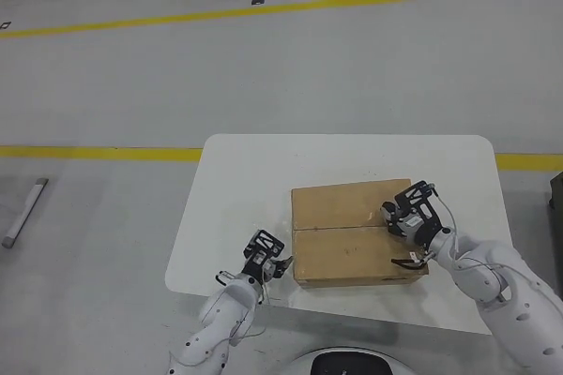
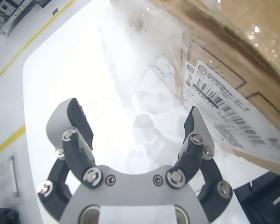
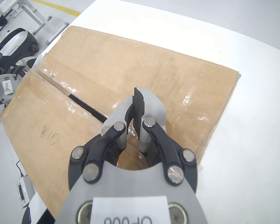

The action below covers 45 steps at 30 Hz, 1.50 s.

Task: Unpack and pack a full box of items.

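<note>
Floor (image 1: 263,75): pale grey, wide, crossed by yellow lines (image 1: 94,152); a short grey bar (image 1: 23,214) lies on it, well apart from the table.

Table (image 1: 263,178): white, rounded corners, standing across one of the yellow lines.

Box (image 1: 347,230): brown cardboard, oblong, the largest thing on the table. It sits flat about midway along the top, near the robot's edge. Both top flaps are down and meet along the long middle. Clear tape runs glossy over the top.

Right gripper (image 3: 137,108): clenched, the two ribbed black pads pressed together. It hangs over the box's top at the right end, above the line where the flaps meet. Whether it touches the cardboard cannot be told.

Left gripper (image 2: 133,108): released, fingers spread wide. It is low over the bare table by the box's left end, at the corner nearest the robot, one finger just beside the box's wall.

Label (image 2: 224,113): white, with bar codes, stuck on that left end wall.

Seam (image 3: 60,87): taped along most of its run; near the right gripper it gapes as a dark slit.

Pen mark (image 3: 49,134): a small handwritten scribble on the nearer flap.
</note>
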Available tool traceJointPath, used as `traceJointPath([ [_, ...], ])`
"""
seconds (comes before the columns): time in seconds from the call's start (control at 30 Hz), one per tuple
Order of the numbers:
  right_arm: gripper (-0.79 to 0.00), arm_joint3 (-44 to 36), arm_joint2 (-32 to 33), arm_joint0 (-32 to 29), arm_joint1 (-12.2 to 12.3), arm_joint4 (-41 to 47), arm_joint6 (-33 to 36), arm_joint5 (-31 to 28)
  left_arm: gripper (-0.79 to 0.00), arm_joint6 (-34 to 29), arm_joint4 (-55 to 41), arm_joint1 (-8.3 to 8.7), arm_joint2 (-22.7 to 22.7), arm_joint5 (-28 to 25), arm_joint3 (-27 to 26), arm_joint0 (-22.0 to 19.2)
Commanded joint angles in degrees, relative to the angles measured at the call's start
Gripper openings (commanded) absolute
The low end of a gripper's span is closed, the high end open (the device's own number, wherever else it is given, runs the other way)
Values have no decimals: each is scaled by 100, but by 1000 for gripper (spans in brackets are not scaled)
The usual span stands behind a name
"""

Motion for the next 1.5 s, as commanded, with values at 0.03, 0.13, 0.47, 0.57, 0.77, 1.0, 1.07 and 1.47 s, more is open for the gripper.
traceJointPath([
  [0.03,-785,1,-3,10,-3,-16,-11,13,0,296,-33,-62,69,277,108,-75],
  [0.13,-785,1,-8,10,-6,-13,-31,28,0,576,8,-107,87,545,96,-111],
  [0.47,-785,4,-33,71,-13,-136,-64,19,0,1149,419,-129,-69,959,-311,115],
  [0.57,-785,9,-46,91,-18,-126,-56,15,0,1358,430,-129,-161,1063,-376,235],
  [0.77,-785,30,-90,125,-29,-138,-53,11,0,1376,504,-148,-282,1138,-405,279],
  [1.0,-785,65,-117,146,-40,-143,-80,31,0,1166,810,-209,-276,1389,-337,163],
  [1.07,-785,75,-115,145,-42,-137,-87,26,0,1076,870,-237,-244,1430,-275,83],
  [1.47,-785,73,-103,145,-51,-144,-71,66,0,588,1190,-379,-77,1415,135,-250],
])
